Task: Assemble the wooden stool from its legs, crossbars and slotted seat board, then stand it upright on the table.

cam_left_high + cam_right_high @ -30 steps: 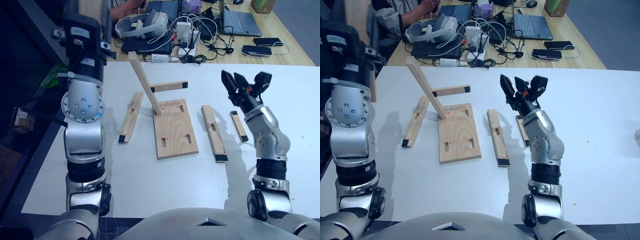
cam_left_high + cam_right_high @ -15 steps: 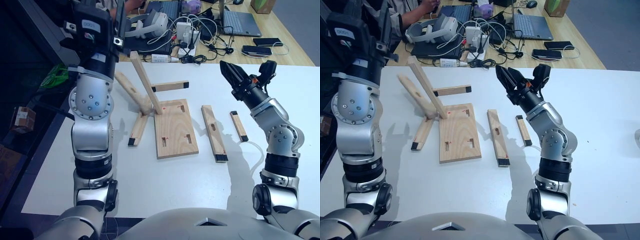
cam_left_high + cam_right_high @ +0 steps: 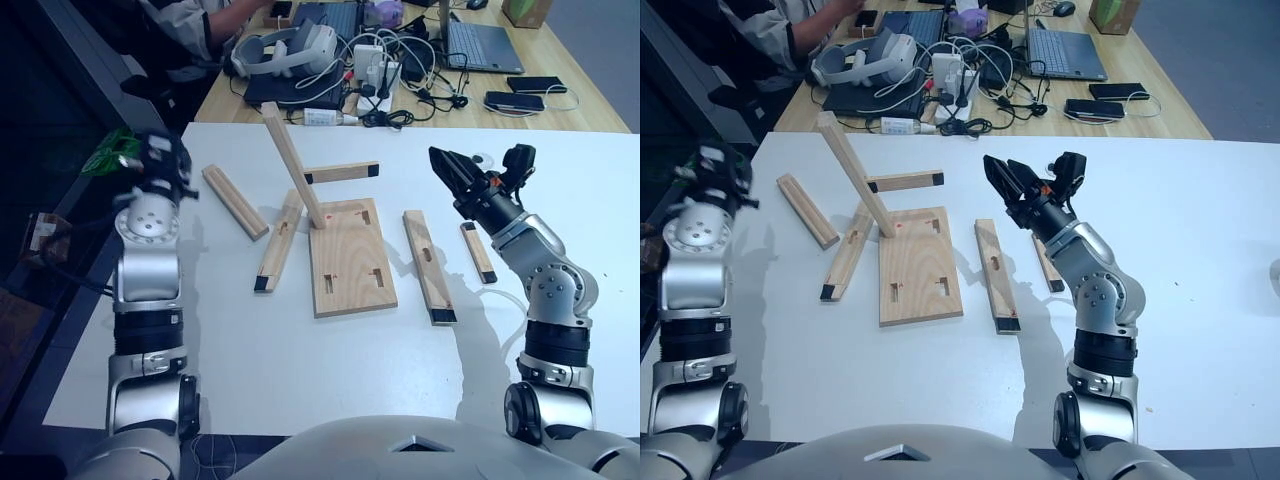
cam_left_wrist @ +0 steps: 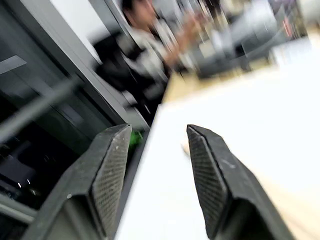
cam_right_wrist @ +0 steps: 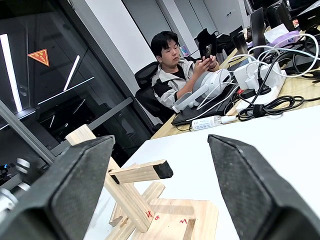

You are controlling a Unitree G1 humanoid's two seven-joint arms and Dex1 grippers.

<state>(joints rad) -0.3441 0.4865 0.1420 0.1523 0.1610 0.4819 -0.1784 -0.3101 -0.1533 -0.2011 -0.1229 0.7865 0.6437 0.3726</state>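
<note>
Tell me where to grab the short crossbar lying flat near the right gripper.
I'd take the short crossbar at mid-length, across its narrow sides, coming from above with the right gripper. It lies flat with bare table along both long edges, apart from the leg beside it.

A headset [image 3: 285, 48] is lying on the desk [image 3: 595, 105] beside a dark laptop [image 3: 330, 15]. Chargers [image 3: 372, 62] are trailing tangled cables [image 3: 395, 112]. A second laptop [image 3: 482, 42] is sitting open near two phones [image 3: 513, 100], and a box [image 3: 525, 10] is standing behind.
</note>
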